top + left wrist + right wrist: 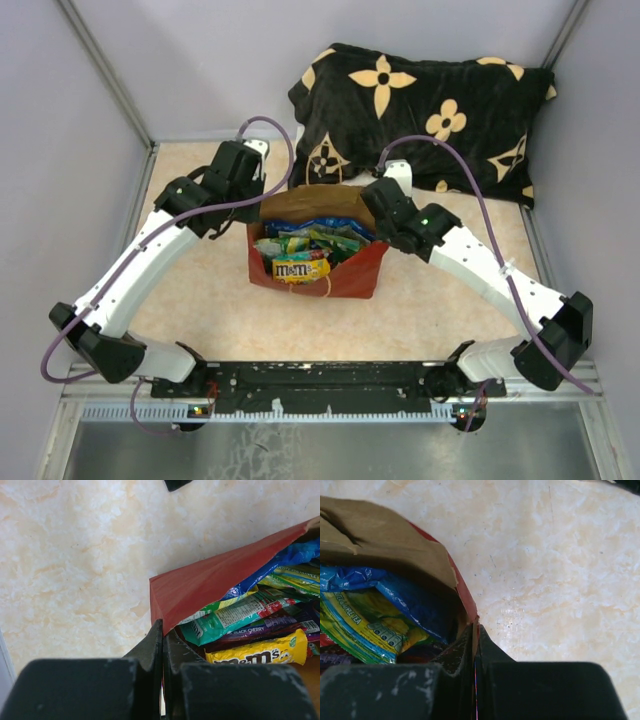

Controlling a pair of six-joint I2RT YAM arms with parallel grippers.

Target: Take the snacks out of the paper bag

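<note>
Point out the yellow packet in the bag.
The M&M's pack: the only all-yellow one in the bag, lying beside the purple Black Cherry packet; the rest are green, teal or blue.

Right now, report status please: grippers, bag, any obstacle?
Left gripper, right gripper: both shut on paper bag rim. Snacks inside, none out. Pillow behind bag, not blocking.
</note>
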